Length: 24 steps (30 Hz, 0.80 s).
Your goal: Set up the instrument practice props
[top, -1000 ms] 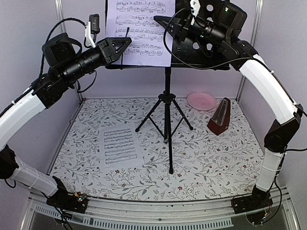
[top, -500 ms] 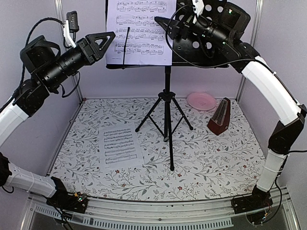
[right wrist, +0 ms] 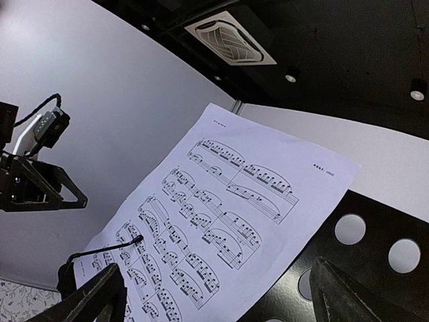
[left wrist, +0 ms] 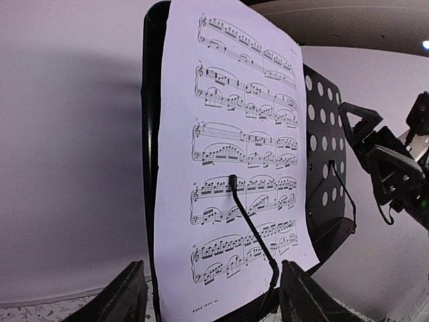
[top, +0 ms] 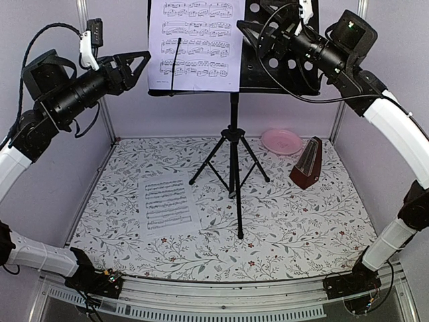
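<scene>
The black perforated music stand (top: 276,62) stands on its tripod legs (top: 233,176) at mid-table. One sheet-music page (top: 194,41) leans on the left half of its desk, with a thin wire page holder (left wrist: 253,229) lying across it. A second page (top: 167,202) lies flat on the table, front left. The red-brown metronome (top: 307,163) stands at the right. My left gripper (top: 136,66) hangs open just left of the desk, empty. My right gripper (top: 253,35) is open in front of the desk's right half, also empty. Both wrist views face the page (left wrist: 228,154) (right wrist: 228,221) from a short way off.
A pink round plate (top: 281,141) lies at the back right, behind the metronome. Grey walls close in the table at the back and both sides. The floral tablecloth (top: 295,221) covers the table. The right gripper (left wrist: 385,157) shows past the stand in the left wrist view.
Both grippers have opened and drawn away from the stand, the left one going left and the right one going right. The page stays on the desk.
</scene>
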Motion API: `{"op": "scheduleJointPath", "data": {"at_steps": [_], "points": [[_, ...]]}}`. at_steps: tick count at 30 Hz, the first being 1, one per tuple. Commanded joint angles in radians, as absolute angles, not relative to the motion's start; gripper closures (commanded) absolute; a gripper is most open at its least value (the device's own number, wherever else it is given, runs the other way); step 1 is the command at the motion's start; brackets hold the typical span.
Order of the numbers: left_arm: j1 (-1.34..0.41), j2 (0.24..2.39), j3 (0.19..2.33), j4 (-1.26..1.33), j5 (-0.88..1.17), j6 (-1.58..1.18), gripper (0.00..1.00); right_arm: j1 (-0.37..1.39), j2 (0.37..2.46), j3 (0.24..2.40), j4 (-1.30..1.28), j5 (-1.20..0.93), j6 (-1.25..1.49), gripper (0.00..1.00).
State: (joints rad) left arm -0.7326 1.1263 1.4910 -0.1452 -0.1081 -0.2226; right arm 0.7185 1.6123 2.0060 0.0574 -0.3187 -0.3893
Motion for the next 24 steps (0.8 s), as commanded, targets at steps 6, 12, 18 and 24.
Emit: {"op": "scheduleJointPath", "data": {"at_steps": [6, 12, 18, 24], "points": [[-0.541, 1.159, 1.543, -0.207, 0.216, -0.191, 0.36, 0.712, 1.416, 1.724, 0.090, -0.258, -0.185, 0.08], [-0.483, 1.196, 1.568, -0.207, 0.357, -0.147, 0.40, 0.713, 1.265, 1.526, 0.106, -0.276, -0.092, 0.09], [-0.447, 1.238, 1.586, -0.212, 0.425, -0.156, 0.43, 0.713, 1.148, 1.411, 0.101, -0.249, -0.048, 0.10], [-0.448, 1.255, 1.582, -0.196, 0.433, -0.180, 0.48, 0.713, 1.096, 1.378, 0.086, -0.230, -0.049, 0.10]]}}
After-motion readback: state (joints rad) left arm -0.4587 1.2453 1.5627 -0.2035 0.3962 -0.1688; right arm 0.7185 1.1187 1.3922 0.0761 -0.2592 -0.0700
